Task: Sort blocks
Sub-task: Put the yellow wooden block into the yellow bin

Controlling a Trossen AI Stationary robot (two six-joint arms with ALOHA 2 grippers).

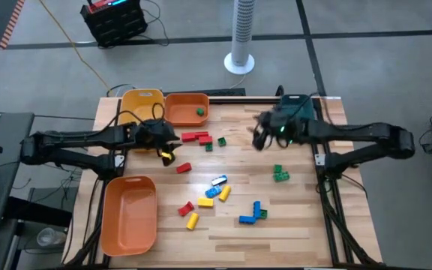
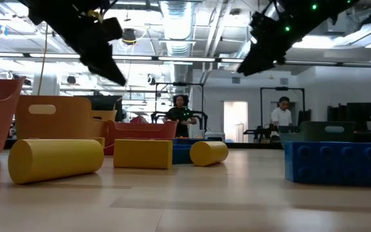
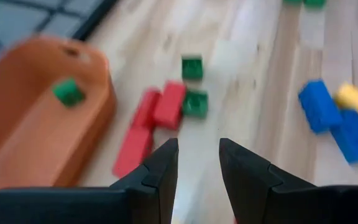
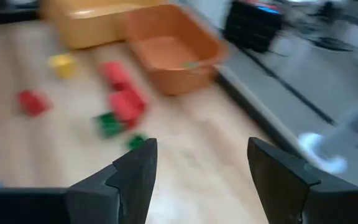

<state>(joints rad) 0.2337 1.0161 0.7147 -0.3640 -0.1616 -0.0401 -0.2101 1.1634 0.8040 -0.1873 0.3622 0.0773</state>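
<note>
Small blocks lie scattered on the wooden table: red ones [image 1: 195, 137] and green ones [image 1: 221, 141] near the far bins, a green pair [image 1: 281, 174], and yellow, red and blue ones [image 1: 253, 214] toward the near edge. One green block [image 1: 199, 112] lies inside the small orange bin [image 1: 186, 109]. My left gripper [image 1: 163, 142] is open above the table beside the red blocks [image 3: 166, 106], with nothing between its fingers [image 3: 199, 155]. A yellow block [image 1: 166, 156] shows just near of it. My right gripper [image 1: 261, 135] is partly open [image 4: 197, 162] and raised over the far right part.
A yellow bin [image 1: 142, 101] and the small orange bin stand at the far left edge. A large orange bin [image 1: 130, 214] sits at the near left corner. In the low view, yellow blocks [image 2: 55, 159] and a blue brick [image 2: 332, 161] lie close. People stand in the room behind.
</note>
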